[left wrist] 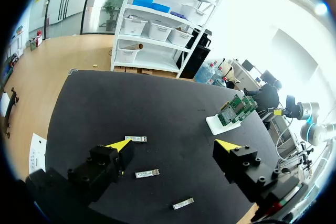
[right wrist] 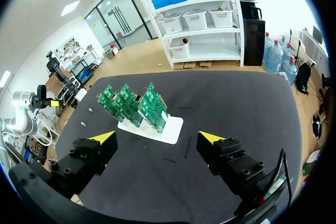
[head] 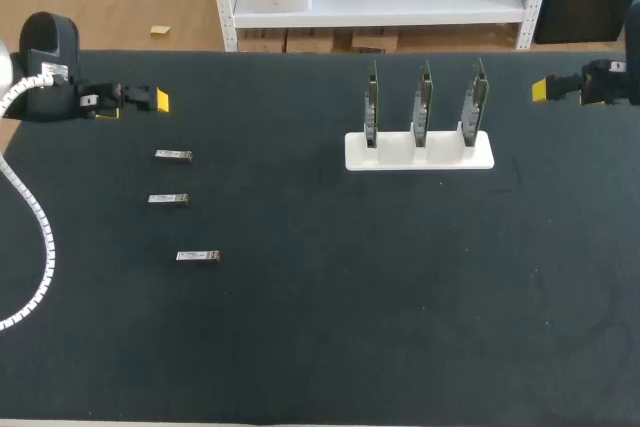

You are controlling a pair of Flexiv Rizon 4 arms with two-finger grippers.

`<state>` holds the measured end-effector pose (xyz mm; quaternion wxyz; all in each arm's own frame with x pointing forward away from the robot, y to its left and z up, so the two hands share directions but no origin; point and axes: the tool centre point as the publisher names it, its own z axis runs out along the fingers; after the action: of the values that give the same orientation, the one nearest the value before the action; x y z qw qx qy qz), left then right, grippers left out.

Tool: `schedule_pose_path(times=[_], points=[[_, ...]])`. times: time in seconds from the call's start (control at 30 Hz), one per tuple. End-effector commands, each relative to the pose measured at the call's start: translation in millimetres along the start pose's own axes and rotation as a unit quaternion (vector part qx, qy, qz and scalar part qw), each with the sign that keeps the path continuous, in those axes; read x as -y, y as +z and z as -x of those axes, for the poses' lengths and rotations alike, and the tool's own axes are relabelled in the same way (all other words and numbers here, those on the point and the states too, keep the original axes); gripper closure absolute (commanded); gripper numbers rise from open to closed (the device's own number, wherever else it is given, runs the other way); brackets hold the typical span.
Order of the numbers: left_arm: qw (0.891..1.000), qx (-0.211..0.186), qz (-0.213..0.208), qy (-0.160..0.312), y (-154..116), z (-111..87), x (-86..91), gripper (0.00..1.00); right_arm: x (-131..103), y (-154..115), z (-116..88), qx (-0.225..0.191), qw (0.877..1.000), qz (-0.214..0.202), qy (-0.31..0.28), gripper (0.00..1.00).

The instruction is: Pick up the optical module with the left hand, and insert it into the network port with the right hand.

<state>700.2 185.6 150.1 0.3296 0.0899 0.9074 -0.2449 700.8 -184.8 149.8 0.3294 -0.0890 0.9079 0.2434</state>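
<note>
Optical modules (head: 172, 155), three, lie apart from three boards (head: 423, 107) on one stand (head: 420, 157); left fingers (left wrist: 122, 145) and right fingers (right wrist: 105, 138) released.

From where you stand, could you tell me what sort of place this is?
Likely a robotics test bench for network hardware: a black table with three optical modules laid out and a white stand holding three upright circuit boards.

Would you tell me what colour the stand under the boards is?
White; the stand shows best in the head view.
</note>
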Motion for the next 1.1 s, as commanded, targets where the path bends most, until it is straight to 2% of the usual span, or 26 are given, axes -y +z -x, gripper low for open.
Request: schedule_pose_path(times=[0.03,0.63,0.67,0.7,0.77,0.93,1.0,1.07,1.1], points=[[1.0,0.0,0.0,0.0,-0.1,0.0,0.0,0.0,-0.6,-0.7,-0.4,0.0,1.0,-0.001,0.0,0.0],[1.0,0.0,0.0,0.0,-0.1,0.0,0.0,0.0,-0.6,-0.7,-0.4,0.0,1.0,-0.001,0.0,0.0],[1.0,0.01,0.001,0.009,-1.3,-0.3,-0.4,0.0,-0.6,-0.7,-0.4,0.0,1.0,-0.001,0.0,0.0],[1.0,0.003,0.015,0.013,-1.4,0.1,-0.8,0.0,-0.6,-0.7,-0.4,0.0,1.0,-0.001,0.0,0.0],[1.0,0.0,0.002,0.018,-0.3,0.8,-2.2,0.0,-0.6,-0.7,-0.4,0.0,1.0,-0.001,0.0,0.0],[0.993,-0.026,0.013,0.11,4.9,5.2,-8.6,0.0,-0.6,-0.7,-0.4,0.0,1.0,-0.001,0.0,0.0],[0.986,-0.038,0.0,0.161,7.9,7.8,-14.8,0.0,-0.6,-0.7,-0.4,0.0,1.0,-0.001,0.0,0.0],[0.974,-0.077,0.007,0.214,13.8,8.7,-23.6,0.0,-0.6,-0.7,-0.4,0.0,1.0,-0.001,0.0,0.0],[0.967,-0.094,-0.006,0.238,17.1,8.3,-27.6,0.0,-0.6,-0.7,-0.4,0.0,1.0,-0.001,0.0,0.0]])
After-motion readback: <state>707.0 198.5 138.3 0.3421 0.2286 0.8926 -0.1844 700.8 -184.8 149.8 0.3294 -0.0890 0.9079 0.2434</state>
